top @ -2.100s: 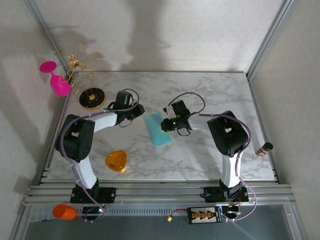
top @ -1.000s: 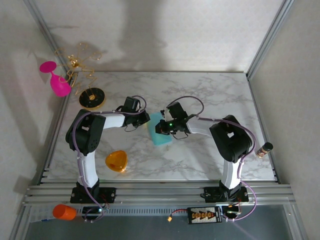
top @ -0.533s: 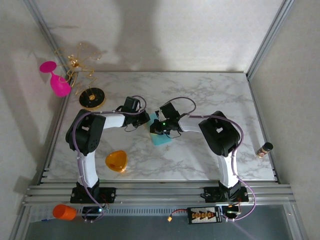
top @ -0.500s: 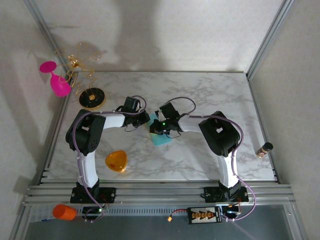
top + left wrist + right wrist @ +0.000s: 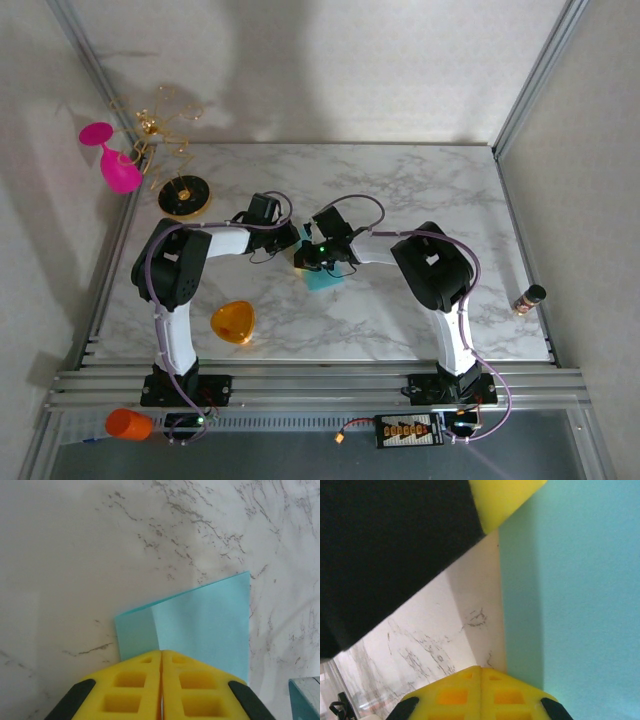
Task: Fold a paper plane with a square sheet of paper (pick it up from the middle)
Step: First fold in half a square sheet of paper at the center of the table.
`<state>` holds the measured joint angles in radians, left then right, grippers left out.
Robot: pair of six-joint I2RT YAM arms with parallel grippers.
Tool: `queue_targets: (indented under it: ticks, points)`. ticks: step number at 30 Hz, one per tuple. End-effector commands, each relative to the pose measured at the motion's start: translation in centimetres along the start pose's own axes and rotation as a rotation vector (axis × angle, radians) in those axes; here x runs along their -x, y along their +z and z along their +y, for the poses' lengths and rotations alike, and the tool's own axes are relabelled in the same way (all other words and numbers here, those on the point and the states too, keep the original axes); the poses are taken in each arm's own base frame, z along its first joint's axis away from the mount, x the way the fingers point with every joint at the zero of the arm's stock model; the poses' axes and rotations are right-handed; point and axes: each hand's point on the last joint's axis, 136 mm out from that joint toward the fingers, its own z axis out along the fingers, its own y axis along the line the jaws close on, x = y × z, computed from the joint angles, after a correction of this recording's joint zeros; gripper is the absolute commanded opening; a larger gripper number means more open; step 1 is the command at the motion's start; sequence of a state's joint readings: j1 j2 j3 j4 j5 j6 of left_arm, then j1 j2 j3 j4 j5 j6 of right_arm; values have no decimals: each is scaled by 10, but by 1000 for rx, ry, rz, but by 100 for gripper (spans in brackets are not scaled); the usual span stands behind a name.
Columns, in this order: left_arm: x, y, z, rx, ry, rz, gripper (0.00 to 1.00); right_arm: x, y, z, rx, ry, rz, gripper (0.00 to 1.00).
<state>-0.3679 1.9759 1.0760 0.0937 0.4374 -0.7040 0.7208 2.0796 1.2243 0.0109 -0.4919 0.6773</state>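
Centre of the overhead view: both arms reach inward over the marble table (image 5: 430, 190) and their wrists meet just left of the middle. The left gripper (image 5: 288, 238) comes in from the left, and the right gripper (image 5: 305, 258) comes in from the right, just below it.

- The square sheet of paper (image 5: 322, 280) lies flat on the table under the two wrists. Its teal lower end shows just below the right gripper.
- Left wrist view: the left gripper (image 5: 161, 655) sits at bottom centre with its yellow fingers (image 5: 130, 687) pressed together, no gap at the seam. The tips sit at the near edge of the sheet (image 5: 205, 625), which spreads toward the upper right. A crease sets off a darker strip along the sheet's left side. Whether the tips pinch the paper or merely rest on it cannot be told.
- Right wrist view: the right gripper (image 5: 481, 670) sits at bottom centre, closed finger against finger. The sheet (image 5: 580, 590) covers the right half of the frame, and its left edge runs down to the fingertips. A hold on the paper cannot be confirmed. The left gripper's black body crosses the upper left, with one yellow fingertip (image 5: 502, 495) at the top.

Elsewhere in the overhead view:
- pink glass (image 5: 112, 160), upper left, off the table edge
- gold wire stand (image 5: 183, 195) on a black disc, just right of the glass
- orange rounded-triangle piece (image 5: 233, 322), lower left of the table, well apart from the sheet
- orange cup (image 5: 127, 424), bottom left corner
- small bottle (image 5: 528, 297), right edge
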Motion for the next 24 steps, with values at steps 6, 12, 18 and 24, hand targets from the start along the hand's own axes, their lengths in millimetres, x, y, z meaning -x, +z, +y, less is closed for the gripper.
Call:
queue_targets:
  ticks: [6,12,18,24]
  points:
    - [-16,9,46,166,-31,33,9,-52,-10,-17,-64,22,117,0]
    - [-16,10,47,167,-32,34,9,-75,-22,-21,-75,19,158,0]
    - [-14,9,44,160,-28,33,9,-93,-33,-26,-88,26,184,0]
    - [-13,9,34,127,-12,45,12,-93,-41,-22,-79,-18,164,0]
